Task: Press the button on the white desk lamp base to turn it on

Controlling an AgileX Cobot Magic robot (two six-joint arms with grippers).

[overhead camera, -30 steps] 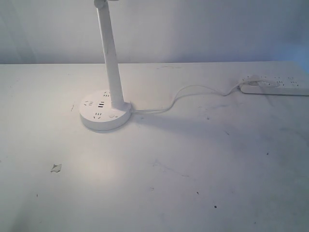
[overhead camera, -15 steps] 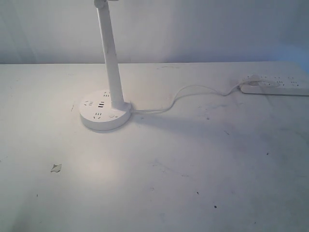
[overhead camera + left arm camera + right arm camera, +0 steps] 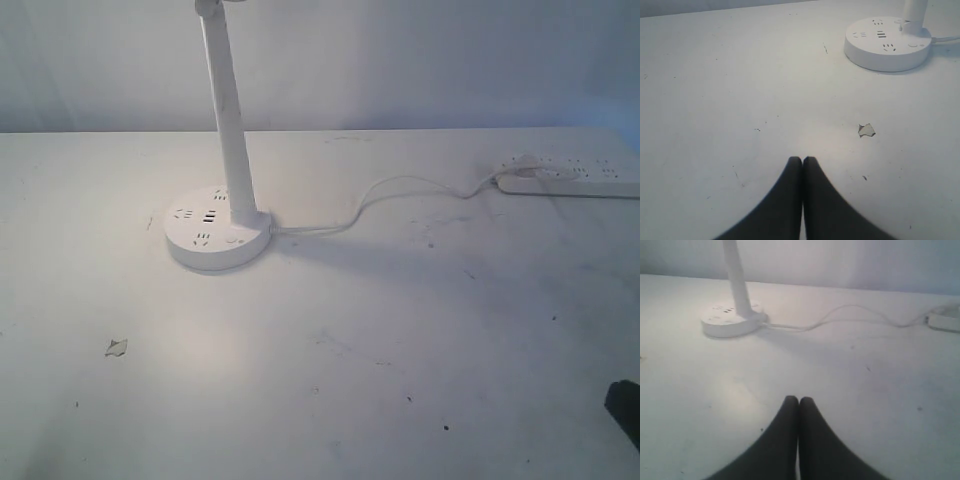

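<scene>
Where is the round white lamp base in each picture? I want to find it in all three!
Exterior view: the lamp base sits left of the middle of the table.
Left wrist view: the base lies well beyond the left gripper, past a small scrap.
Right wrist view: the base lies well beyond the right gripper.
Shared landmark: the white stem rising from the base.

On the table (image 3: 420, 340), left of centre: lamp base (image 3: 203, 254), with stem (image 3: 228, 110) upright on its right side and button (image 3: 233, 240) just before the stem. Cord (image 3: 385, 188) trailing from the base rightward to power strip (image 3: 575, 180) at the far right edge. Small scrap (image 3: 116, 347) nearer and left of the base.
</scene>
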